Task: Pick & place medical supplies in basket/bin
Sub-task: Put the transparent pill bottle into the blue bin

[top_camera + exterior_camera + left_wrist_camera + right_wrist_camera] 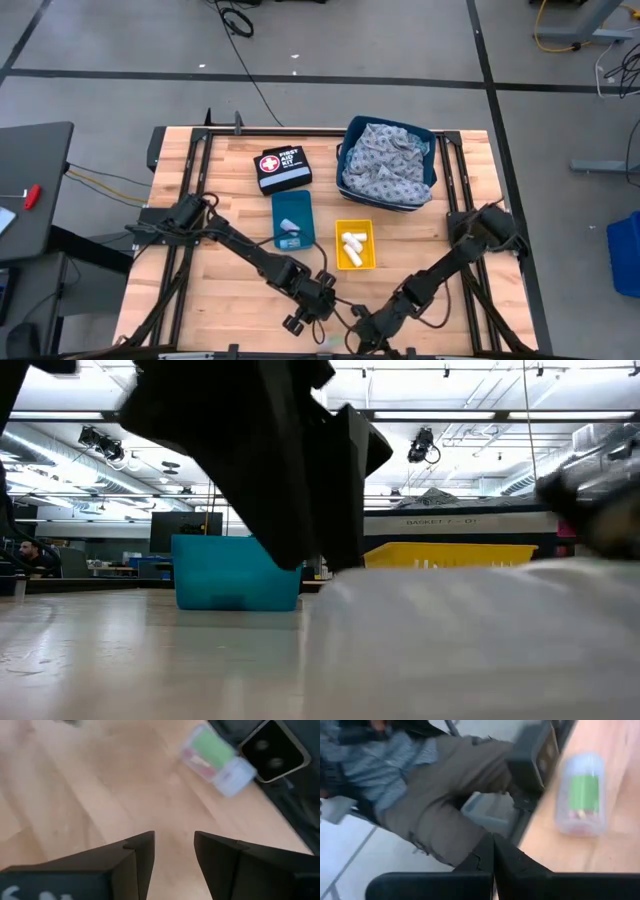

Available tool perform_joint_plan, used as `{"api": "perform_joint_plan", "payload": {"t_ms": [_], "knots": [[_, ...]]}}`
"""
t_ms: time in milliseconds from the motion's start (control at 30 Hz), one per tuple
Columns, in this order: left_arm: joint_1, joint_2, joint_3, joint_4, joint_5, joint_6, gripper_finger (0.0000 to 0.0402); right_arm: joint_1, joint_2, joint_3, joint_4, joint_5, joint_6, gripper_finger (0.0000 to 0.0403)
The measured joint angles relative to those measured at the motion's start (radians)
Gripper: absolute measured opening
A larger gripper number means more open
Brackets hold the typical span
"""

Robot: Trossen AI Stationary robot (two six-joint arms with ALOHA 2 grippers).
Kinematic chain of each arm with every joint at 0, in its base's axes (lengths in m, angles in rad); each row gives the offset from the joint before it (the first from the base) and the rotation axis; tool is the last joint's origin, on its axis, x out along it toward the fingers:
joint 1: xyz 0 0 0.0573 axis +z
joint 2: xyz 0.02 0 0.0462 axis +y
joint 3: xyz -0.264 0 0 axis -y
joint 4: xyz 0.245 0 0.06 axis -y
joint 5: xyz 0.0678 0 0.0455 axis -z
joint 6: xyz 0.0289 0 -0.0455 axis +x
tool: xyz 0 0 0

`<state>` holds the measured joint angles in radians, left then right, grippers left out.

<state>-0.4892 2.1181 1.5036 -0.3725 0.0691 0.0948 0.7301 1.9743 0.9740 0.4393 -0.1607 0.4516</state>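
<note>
Gauze rolls (351, 245) are lying in the yellow bin (355, 262); patterned cloths (388, 162) are filling the blue basket (352, 132); left tool (174, 851) is hovering released over the bench (200, 300); right tool (493, 862) is sitting clenched, empty, near a clear packet (582, 792).

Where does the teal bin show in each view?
High view: teal bin mid-table, centre of picture.
Low view: left of centre, standing on the tabletop.
Left wrist view: not in it.
Right wrist view: not in it.
Shared landmark: yellow bin, beside it on the right.

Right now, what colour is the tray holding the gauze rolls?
Yellow tray, clearest in the high view.
</note>
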Motion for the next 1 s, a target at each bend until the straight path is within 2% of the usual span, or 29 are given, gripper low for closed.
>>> {"api": "perform_joint_plan", "payload": {"t_ms": [133, 267, 467, 533, 800, 1000], "knots": [[0.000, 0.000, 0.000, 0.002, -0.041, -0.002, 0.0144, -0.013, 0.105, 0.057, 0.016, 0.026, 0.003, 0.0000], [0.000, 0.000, 0.000, 0.002, -0.074, -0.019, 0.0144, -0.022, 0.174, 0.128, 0.022, 0.120, -0.013, 0.0000], [-0.002, -0.017, 0.000, -0.097, -0.167, -0.025, 0.0144, -0.021, 0.199, 0.173, -0.062, 0.466, 0.035, 0.0000], [-0.002, -0.043, 0.000, -0.151, -0.199, -0.026, 0.0144, -0.018, 0.198, 0.176, -0.104, 0.549, 0.067, 0.0000], [-0.013, -0.176, 0.000, -0.365, -0.255, -0.046, 0.0144, -0.011, 0.178, 0.177, -0.185, 0.564, 0.023, 0.0000], [-0.076, -0.192, 0.001, -0.299, -0.234, -0.093, 0.0144, 0.020, 0.104, 0.170, -0.417, 0.732, 0.010, 0.0000]]}}
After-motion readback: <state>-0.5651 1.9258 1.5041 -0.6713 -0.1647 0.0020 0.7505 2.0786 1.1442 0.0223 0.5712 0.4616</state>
